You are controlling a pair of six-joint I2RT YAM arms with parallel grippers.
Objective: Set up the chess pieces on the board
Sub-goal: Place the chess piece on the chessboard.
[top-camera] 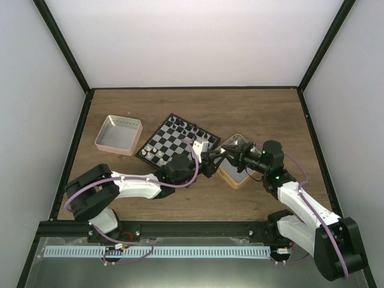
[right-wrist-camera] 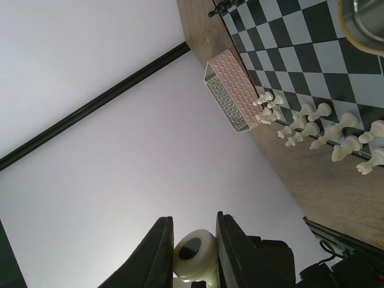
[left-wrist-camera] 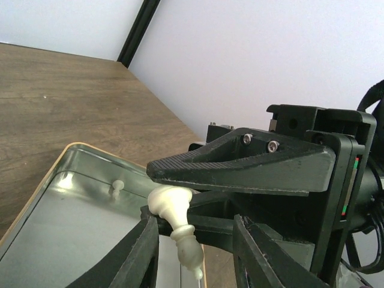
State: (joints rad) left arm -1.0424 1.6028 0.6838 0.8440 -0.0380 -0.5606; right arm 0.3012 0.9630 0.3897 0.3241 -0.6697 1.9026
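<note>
My right fingers [right-wrist-camera: 157, 255] pinched a cream chess piece [right-wrist-camera: 194, 254] by its base. My left fingers [left-wrist-camera: 141, 258] stood part-spread around it, a tin [left-wrist-camera: 84, 153] beneath them.

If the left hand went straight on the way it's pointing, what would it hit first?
Most likely the chess piece between the fingers of the left hand, gripped by the right hand directly behind it.

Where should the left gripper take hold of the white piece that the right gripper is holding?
Take the white piece by its slim neck and head, which slant down free of the right gripper; that gripper clamps the wide base. The left gripper faces it, fingers open either side, so closing across the neck looks best.
</note>
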